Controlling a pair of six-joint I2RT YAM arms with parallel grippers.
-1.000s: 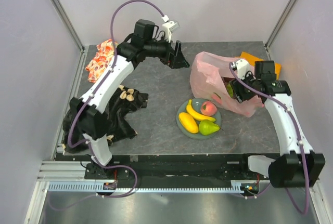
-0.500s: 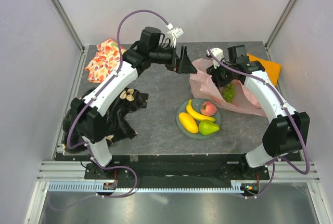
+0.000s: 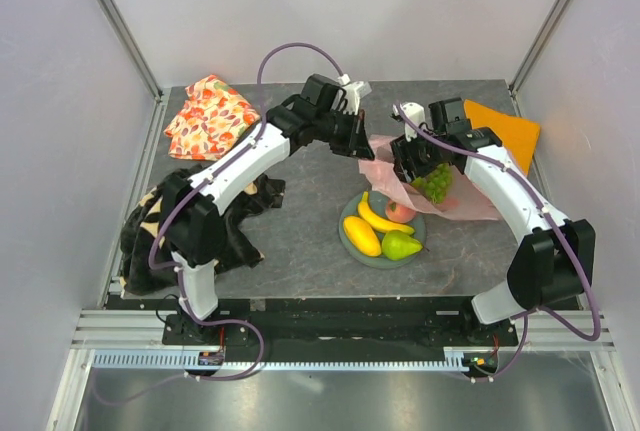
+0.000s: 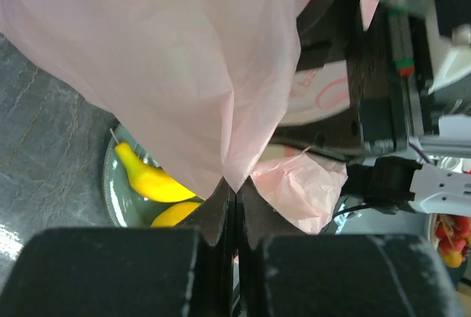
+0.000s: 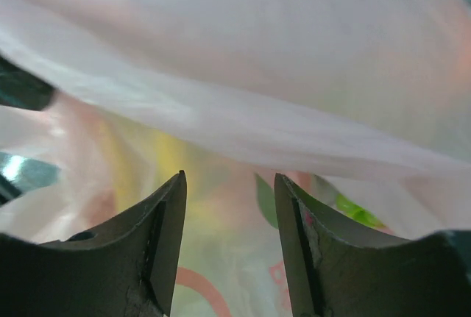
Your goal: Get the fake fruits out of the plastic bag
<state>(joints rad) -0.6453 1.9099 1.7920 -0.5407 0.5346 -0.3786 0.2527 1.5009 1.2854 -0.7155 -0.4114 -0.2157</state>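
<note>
The left gripper (image 3: 362, 143) sits just beyond the plate (image 3: 343, 223), over its left half. Its fingers are clenched tight on a fold of the plastic bag (image 3: 468, 203), which lies crumpled beyond the plate and to its right. I judge the step in hand to be holding the bag's mouth open for the other arm. To do that well, the pinch should rise slowly and draw away from the plate, since film this thin slips or tears under a jerk. Only enough pull is needed to make the mouth gape.

The right gripper (image 3: 412, 163) hangs beyond the plate's right half, its fingers released and apart, with nothing between them and blurred pink film just ahead. The grapes (image 3: 435, 186) lie just beside it at the bag's mouth; whether they are clear of the film I cannot tell. It should go in under the raised film without snagging it. The banana (image 3: 383, 219), mango (image 3: 361, 236), pear (image 3: 400, 245) and peach (image 3: 401, 210) already rest on the plate. Yellow and green show faintly through the film, too dim to name.

The table (image 3: 300, 241) is dark grey and mottled. A floral cloth (image 3: 210, 116) lies far left beyond the plate, a dark cloth (image 3: 235, 213) lies to its left, and an orange cloth (image 3: 508, 127) lies far right beyond it. Pale plain walls close three sides.
</note>
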